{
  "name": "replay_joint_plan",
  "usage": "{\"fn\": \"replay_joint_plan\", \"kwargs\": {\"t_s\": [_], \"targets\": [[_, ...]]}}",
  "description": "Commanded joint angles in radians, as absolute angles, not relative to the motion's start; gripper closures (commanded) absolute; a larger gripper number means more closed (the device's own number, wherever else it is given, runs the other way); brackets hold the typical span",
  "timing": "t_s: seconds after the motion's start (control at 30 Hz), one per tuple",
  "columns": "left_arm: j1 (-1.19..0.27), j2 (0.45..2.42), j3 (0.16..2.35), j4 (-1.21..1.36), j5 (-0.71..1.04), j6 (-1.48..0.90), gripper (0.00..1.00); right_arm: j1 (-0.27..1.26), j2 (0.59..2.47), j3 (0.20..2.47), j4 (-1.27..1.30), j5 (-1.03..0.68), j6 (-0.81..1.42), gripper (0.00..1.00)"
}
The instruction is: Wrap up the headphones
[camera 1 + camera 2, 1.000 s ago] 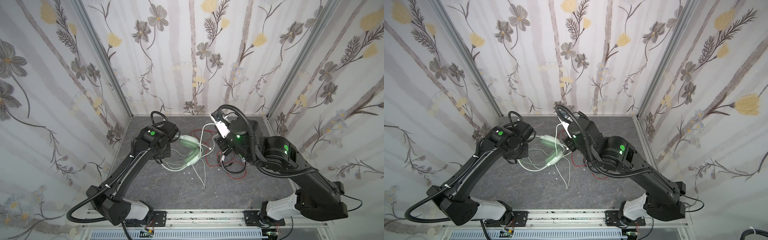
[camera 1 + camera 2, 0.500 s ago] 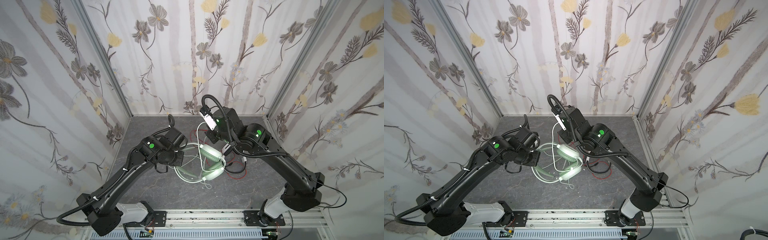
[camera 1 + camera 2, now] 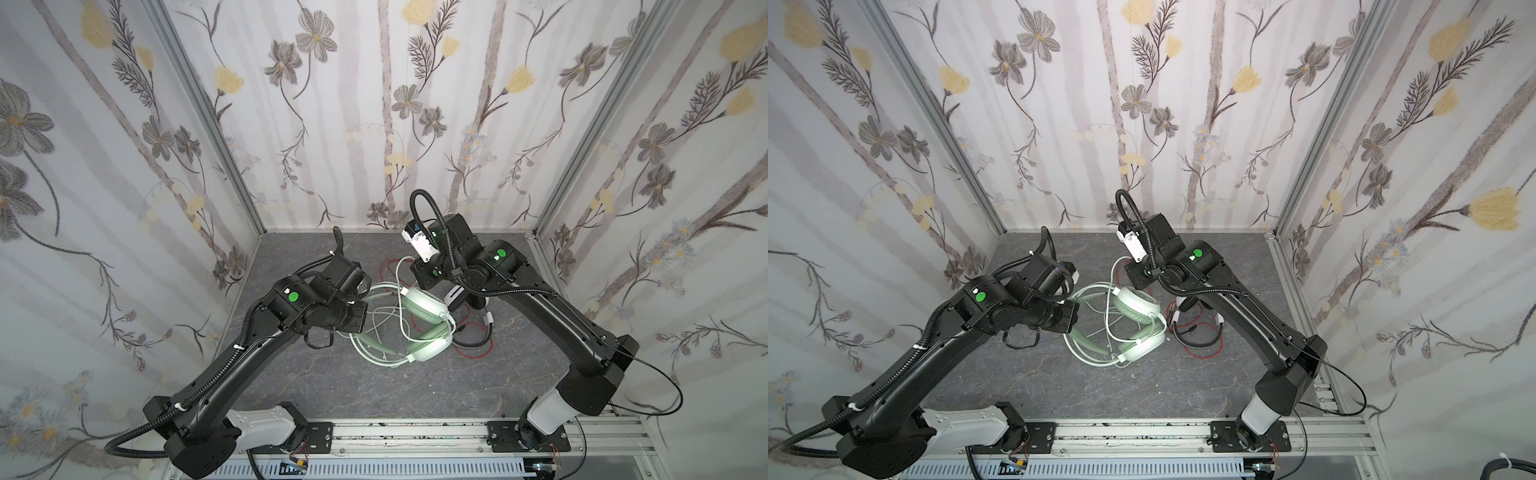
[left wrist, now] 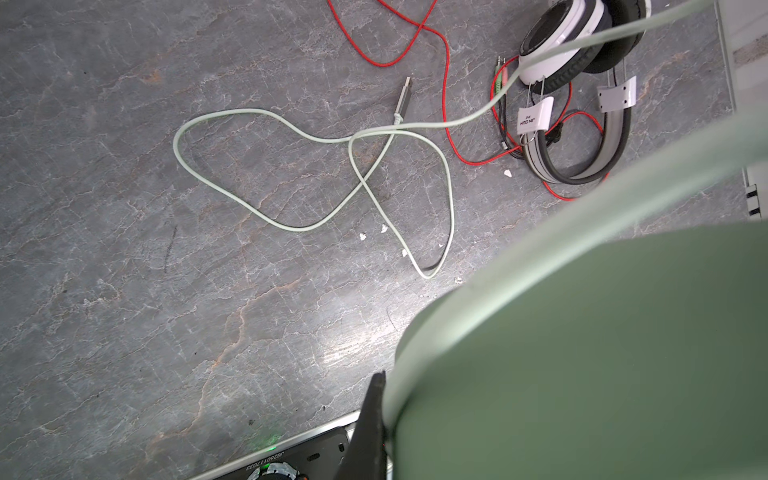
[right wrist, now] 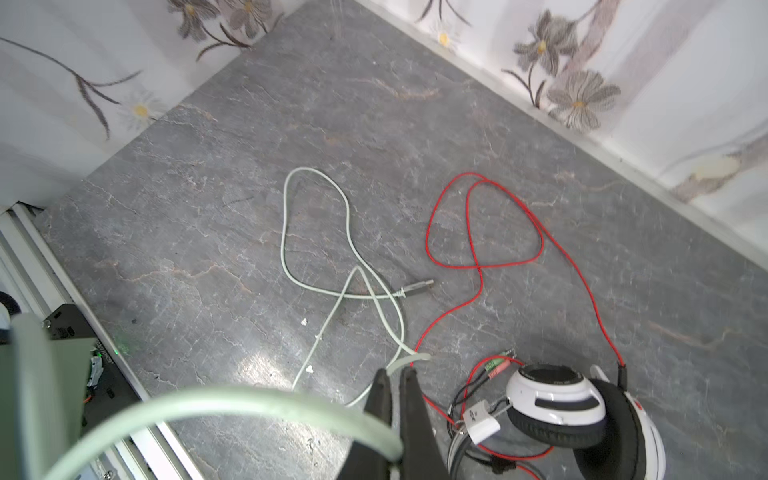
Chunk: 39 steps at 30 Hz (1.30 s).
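Left gripper (image 4: 380,401) clamps the mint headset (image 3: 424,309) mid-frame, right gripper (image 5: 395,378) pinches its green cable (image 5: 316,232) (loops lie slack): best wound snugly, evenly.

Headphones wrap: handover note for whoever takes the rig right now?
Left end effector shut on the green headset, held above the table.
Right end effector shut on the green cable near the headset.
Rest of that cable lies in loose loops on the table, plug free.
White-and-black headset and red cable lie on the table, unwrapped.
Done: nothing wound yet. To do: wind both cables.
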State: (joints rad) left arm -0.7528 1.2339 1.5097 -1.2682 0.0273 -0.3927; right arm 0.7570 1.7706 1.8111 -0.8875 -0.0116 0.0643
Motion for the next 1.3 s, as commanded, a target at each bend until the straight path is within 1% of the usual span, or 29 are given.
{"fn": "replay_joint_plan", "kwargs": {"t_s": [0.0, 0.17, 0.37, 0.5, 0.63, 0.73, 0.8, 0.87, 1.03, 1.07, 1.13, 1.27], "targets": [[-0.753, 1.226, 1.523, -1.211, 0.091, -0.391, 1.00, 0.715, 1.749, 1.732, -0.818, -0.118, 0.123, 1.00], [-0.753, 1.215, 1.528, -1.176, 0.163, -0.388, 1.00, 0.640, 1.716, 1.597, -0.755, -0.173, 0.163, 1.00], [-0.753, 1.196, 1.537, -1.106, 0.281, -0.389, 1.00, 0.610, 1.696, 1.485, -0.711, -0.186, 0.178, 1.00], [-0.753, 1.184, 1.553, -1.085, 0.283, -0.410, 1.00, 0.592, 1.678, 1.415, -0.673, -0.212, 0.197, 1.00], [-0.743, 1.207, 1.602, -1.134, 0.211, -0.448, 1.00, 0.583, 1.637, 1.360, -0.616, -0.283, 0.202, 0.76], [-0.712, 1.245, 1.661, -1.200, 0.167, -0.479, 1.00, 0.564, 1.577, 1.301, -0.550, -0.337, 0.223, 0.46], [-0.682, 1.256, 1.694, -1.226, 0.158, -0.500, 1.00, 0.548, 1.535, 1.253, -0.503, -0.366, 0.244, 0.29], [-0.643, 1.262, 1.733, -1.248, 0.165, -0.511, 1.00, 0.536, 1.500, 1.202, -0.469, -0.380, 0.255, 0.20], [-0.575, 1.354, 1.908, -1.380, 0.134, -0.517, 1.00, 0.534, 1.391, 1.002, -0.312, -0.419, 0.305, 0.14], [-0.560, 1.381, 1.962, -1.422, 0.119, -0.518, 1.00, 0.533, 1.361, 0.941, -0.250, -0.435, 0.342, 0.13], [-0.541, 1.421, 2.046, -1.474, 0.101, -0.517, 1.00, 0.534, 1.335, 0.855, -0.141, -0.456, 0.422, 0.12], [-0.512, 1.463, 2.159, -1.486, 0.128, -0.518, 1.00, 0.540, 1.348, 0.757, 0.012, -0.484, 0.567, 0.13]]}}
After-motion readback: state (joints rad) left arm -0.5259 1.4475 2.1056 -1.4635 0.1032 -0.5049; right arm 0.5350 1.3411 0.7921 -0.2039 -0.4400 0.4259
